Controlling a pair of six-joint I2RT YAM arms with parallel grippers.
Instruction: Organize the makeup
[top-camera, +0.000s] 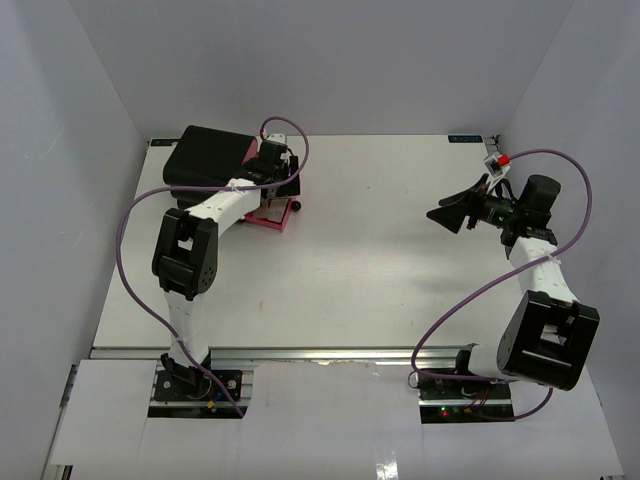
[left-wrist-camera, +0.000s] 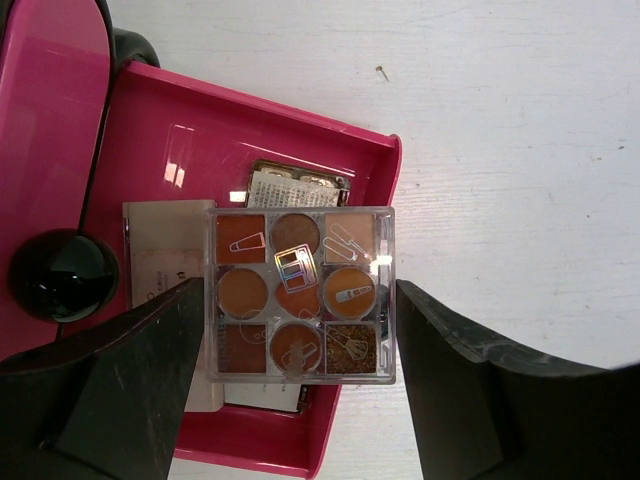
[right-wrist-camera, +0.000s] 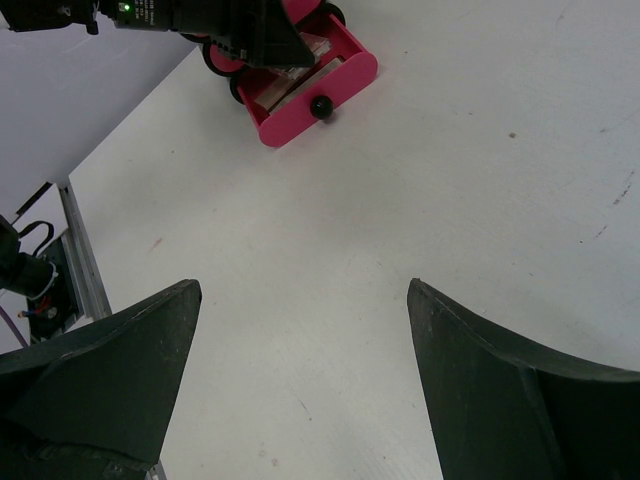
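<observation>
Left gripper (left-wrist-camera: 298, 292) opening around square palette (left-wrist-camera: 300, 330), flat

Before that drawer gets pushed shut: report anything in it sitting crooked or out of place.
The square palette is above the open pink drawer, turned askew to its walls, one corner over the rim. The fingers of the left gripper flank it; contact is unclear. Nothing looks spilled or broken.

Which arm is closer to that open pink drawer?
Left. The left gripper hangs right over the pink drawer, opening around the square palette; the right gripper hovers open far across the table.
</observation>
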